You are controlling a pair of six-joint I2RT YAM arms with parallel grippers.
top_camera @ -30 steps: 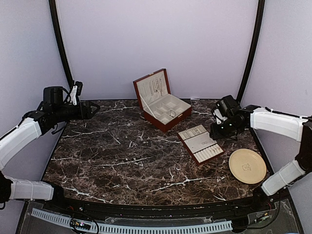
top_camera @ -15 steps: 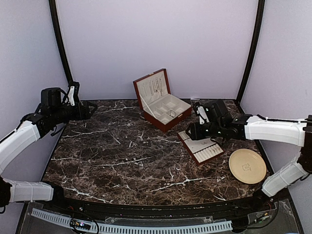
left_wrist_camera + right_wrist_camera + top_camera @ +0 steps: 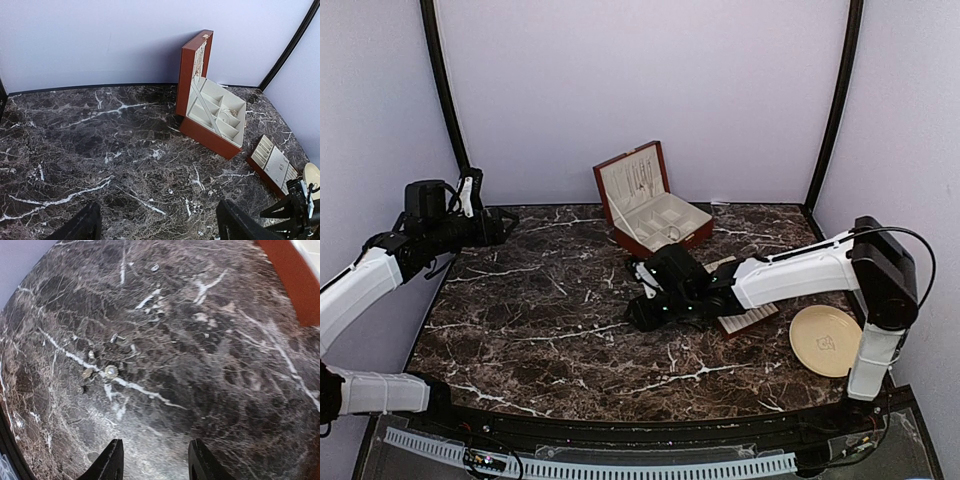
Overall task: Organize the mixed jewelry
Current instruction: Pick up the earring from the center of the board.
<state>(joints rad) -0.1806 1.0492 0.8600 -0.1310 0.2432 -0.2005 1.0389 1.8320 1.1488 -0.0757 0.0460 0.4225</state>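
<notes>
Just ahead of the parted, empty right claw, tiny silvery metal jewelry specks lie scattered on dark veined marble tabletop; left claw likewise parted.

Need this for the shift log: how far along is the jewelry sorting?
Done: chains hang in the lid of the open box, and a ring-like piece lies in a compartment. In hand: nothing; the right gripper hovers open above small loose pieces on the marble. Left: picking those up; the left gripper hovers open and empty.
</notes>
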